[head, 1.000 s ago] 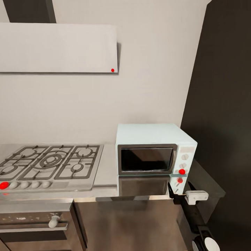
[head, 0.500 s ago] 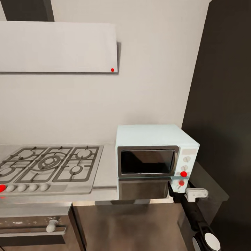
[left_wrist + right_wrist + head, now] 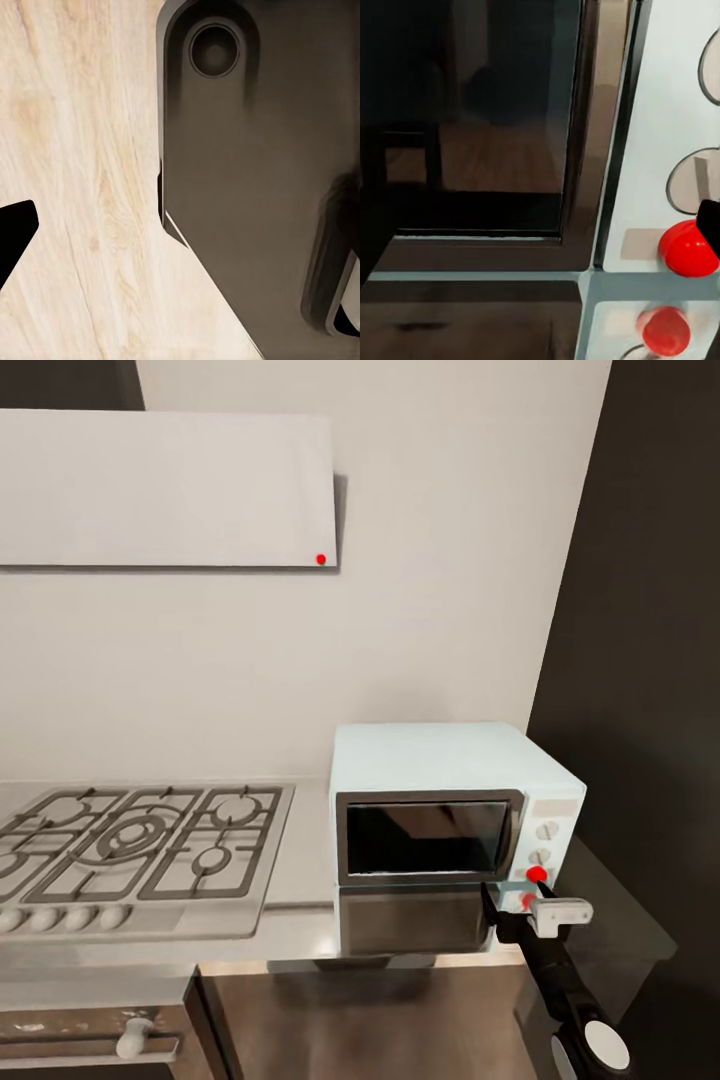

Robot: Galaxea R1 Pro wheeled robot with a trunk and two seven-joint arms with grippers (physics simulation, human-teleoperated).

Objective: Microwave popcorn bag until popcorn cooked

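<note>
Head view: microwave (image 3: 450,830) on the pale bench (image 3: 300,935), door shut, dark glass reflecting. Knobs (image 3: 545,830) stacked on its right panel, red button (image 3: 537,874) below them. Right pincer (image 3: 520,908) just in front of the lower right corner of the microwave, near the red button, on a black arm (image 3: 555,975) rising from the lower right; white clip-like block (image 3: 560,913) on the wrist. Spread or pressed together: cannot tell. Gas hob (image 3: 140,840) to the left of the microwave, a narrow strip of bench between them, row of grey knobs along its front edge. Flat white hood (image 3: 165,490) on the wall above the hob, small red dot (image 3: 321,559) at its lower right corner. Tall dark cabinet (image 3: 640,660) just beside the microwave on the right. Steel oven front (image 3: 90,1040) under the hob.

Right wrist view: very close to the microwave door frame (image 3: 585,150), red button (image 3: 688,249) beside a black fingertip (image 3: 709,221) at the picture edge; touching or not unclear. Second red shape (image 3: 664,330) lower down, a reflection in the glossy bench.

Left wrist view: light wood floor (image 3: 75,150), dark robot base (image 3: 255,187), black fingertip (image 3: 13,232) at the edge; left pincer state cannot tell.
</note>
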